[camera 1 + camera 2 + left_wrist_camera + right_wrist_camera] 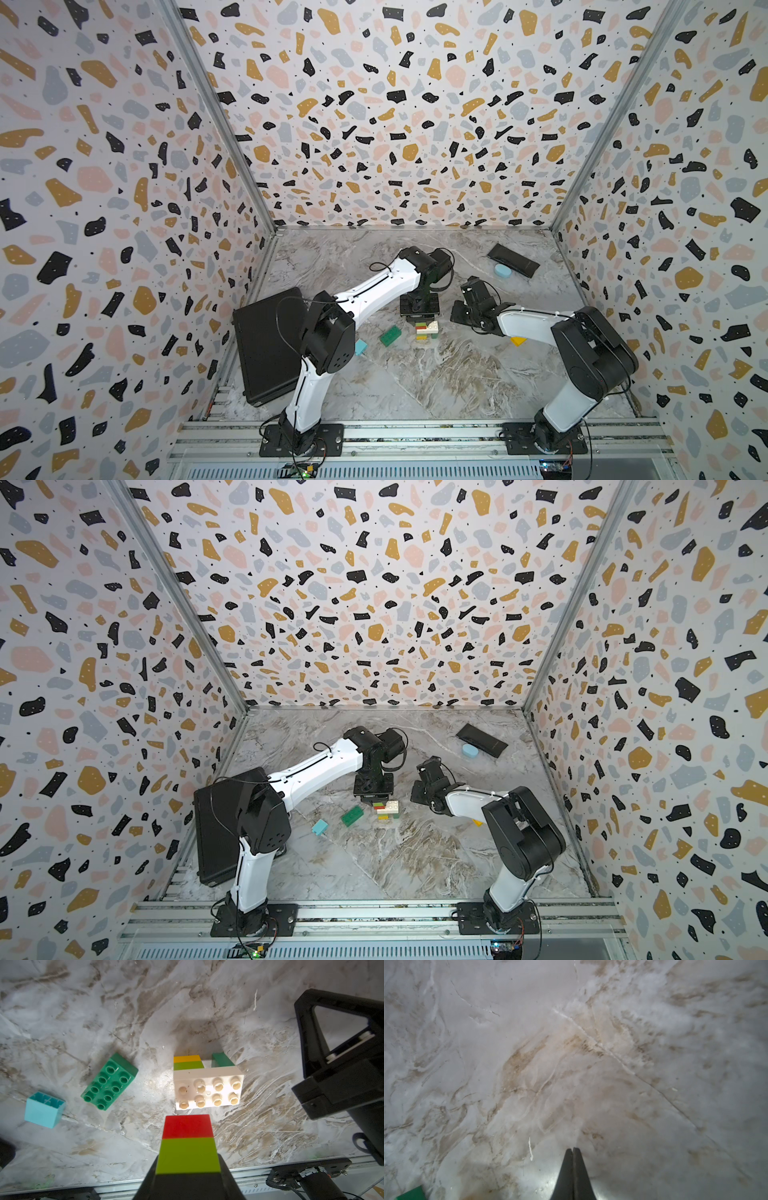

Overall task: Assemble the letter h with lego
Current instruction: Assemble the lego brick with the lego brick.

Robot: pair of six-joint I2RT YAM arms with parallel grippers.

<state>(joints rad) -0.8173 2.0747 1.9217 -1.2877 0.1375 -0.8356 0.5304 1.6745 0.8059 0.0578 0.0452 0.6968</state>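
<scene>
HELD: lime-on-red stack, clamped in my left gripper, raised off the surface, just beside the white brick | RISK: misaligned studs under pressing may tip the propped white brick | RIGHT: my right gripper is closed, empty, well apart, bracing nothing

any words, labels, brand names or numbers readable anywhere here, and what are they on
None can be read in any view.
white brick: stud tops too blurred to show any lettering.
dark green brick: the same.
red and lime bricks: plain faces, no print.
flat black pouch: too small to tell whether it bears print.
black case: no label shows.
</scene>
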